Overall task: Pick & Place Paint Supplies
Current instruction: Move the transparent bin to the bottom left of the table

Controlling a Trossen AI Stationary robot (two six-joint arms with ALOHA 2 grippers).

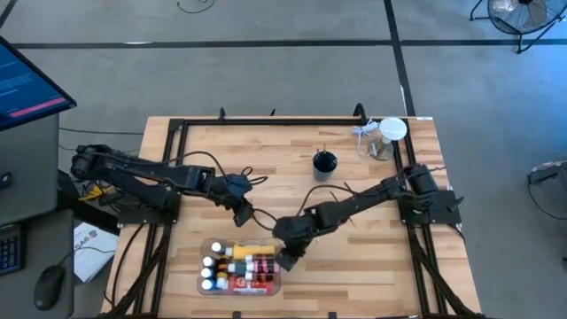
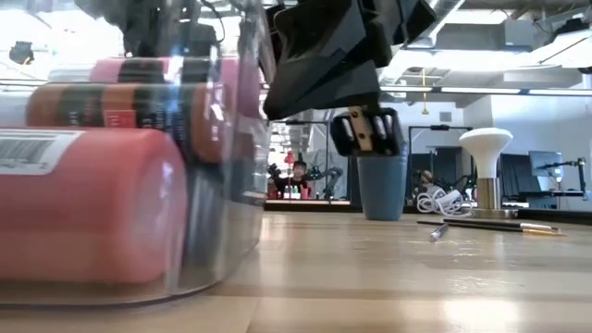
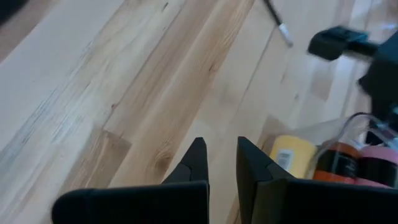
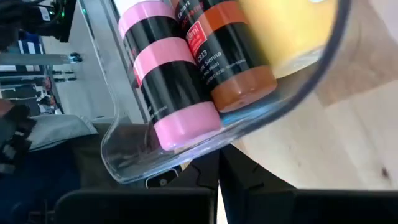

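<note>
The right gripper (image 1: 288, 258) is seen closed and empty at the right end of the clear tray (image 1: 276, 285), which sits near the front edge of the surface (image 1: 372, 266). In the right wrist view the tray's curved wall is directly ahead, with a pink-banded paint tube (image 4: 165, 74) and an orange-brown tube (image 4: 230, 53) lying side by side behind it, and part of a yellow bottle (image 4: 286, 25) beyond.

The left gripper (image 1: 239, 211) is closed too, holding nothing, and is poised over bare wood just behind the tray's left half.

The tubes are judged light, with smooth rounded plastic bodies likely to roll or slip; a grasp across the middle of the barrel, away from the cap, is advised. The brushes (image 2: 490, 225) lying on the wood toward the right back are judged thin and stiff, and are best pinched at mid-handle. A blue cup (image 1: 325, 163) stands near the surface's back centre.

The right arm is stretched low from the right edge toward the front; the left arm is extended from the left edge, wrist tilted downward.
</note>
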